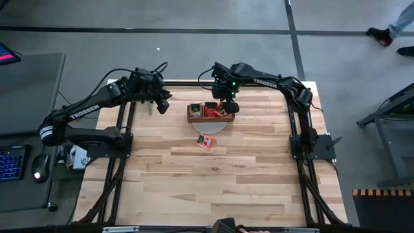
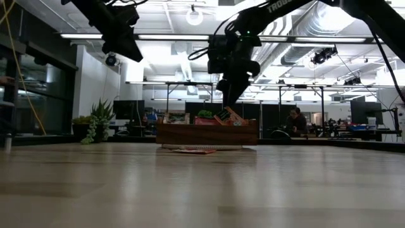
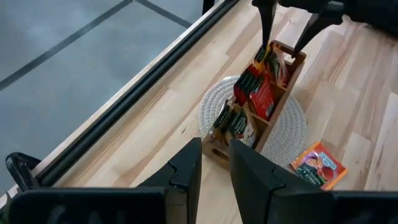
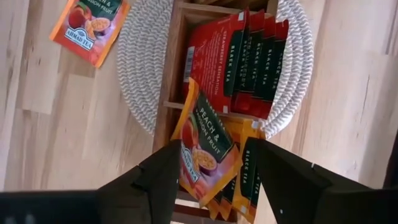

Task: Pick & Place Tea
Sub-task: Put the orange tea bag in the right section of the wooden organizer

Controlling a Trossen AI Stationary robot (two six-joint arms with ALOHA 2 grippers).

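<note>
On a pale wooden table (image 1: 220, 181), the right gripper (image 4: 214, 171) hangs open directly over orange tea sachets (image 4: 205, 146) standing in a brown wooden tray (image 1: 194, 118), at twelve o'clock, nearer than the left gripper (image 1: 160, 102), its fingers narrowly parted and empty.

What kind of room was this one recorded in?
Most likely an open lab or workshop-style office. The low view shows exposed ceiling ducts, rows of desks with a seated person behind the wooden table, and a keyboard sits beside the rig.
</note>
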